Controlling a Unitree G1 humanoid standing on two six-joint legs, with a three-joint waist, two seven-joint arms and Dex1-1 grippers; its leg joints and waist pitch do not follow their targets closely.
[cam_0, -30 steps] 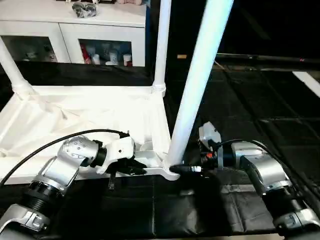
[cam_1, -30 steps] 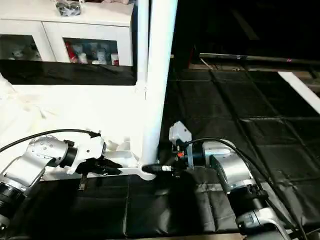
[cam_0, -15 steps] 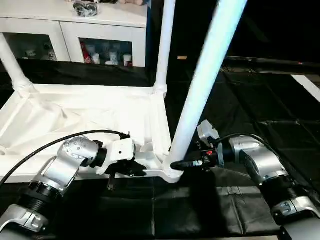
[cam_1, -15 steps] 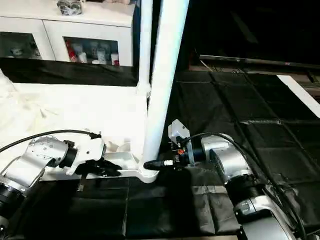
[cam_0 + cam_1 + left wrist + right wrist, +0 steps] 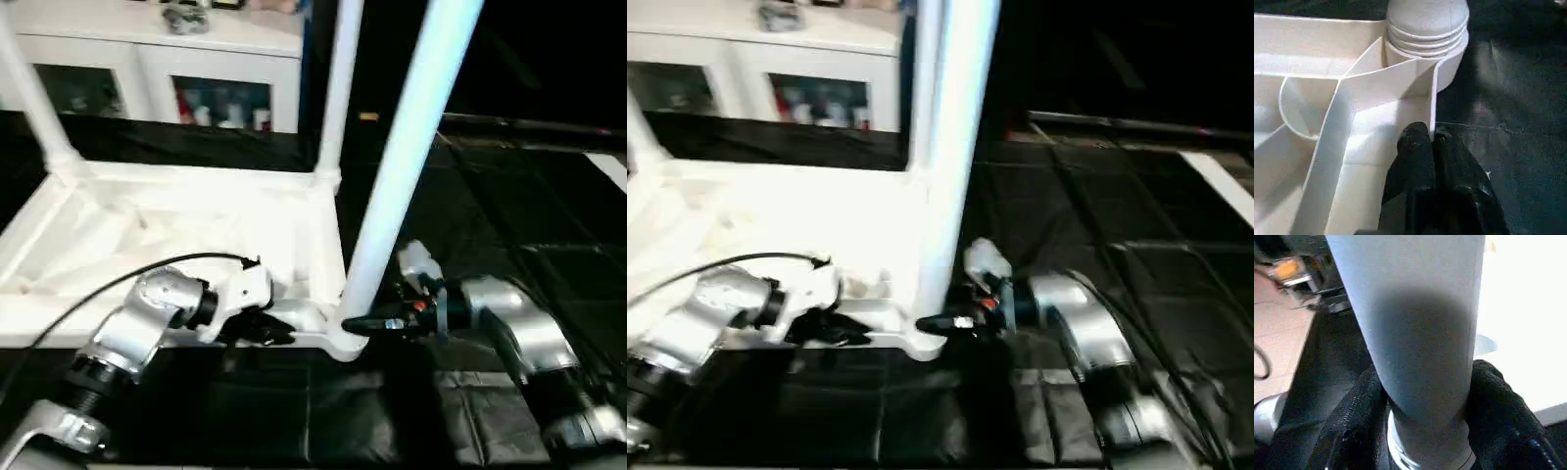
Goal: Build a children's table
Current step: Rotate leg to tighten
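Lying upside down on the black floor mat [image 5: 470, 196], the white tabletop [image 5: 186, 220] shows its ribbed underside to the head camera. Three legs stand in its corner sockets: a far-left leg [image 5: 34, 103], a far-right leg [image 5: 338, 88], and a near-right leg [image 5: 411, 147] that leans slightly to the right as it rises.

The left gripper [image 5: 1431, 142] sits at the near edge of the tabletop, just left of the near-right corner socket [image 5: 1427, 36]. Its two black fingers [image 5: 1413, 161] are pressed together on the thin upright rim wall of the tabletop, one on each side of it. In the head view the same gripper [image 5: 269, 331] reaches along the near rim, with a black cable arching over the silver forearm.

The right gripper [image 5: 1422, 396] is at the base of the near-right leg, directly above the socket. Its fingers [image 5: 1359, 406] are clamped on the leg, one on either side, touching the tube. In the head view this gripper [image 5: 367, 323] comes in level from the right.

Behind the tabletop stands a white cabinet [image 5: 157, 69] with glass doors; small items sit inside and on top, too blurred to identify.
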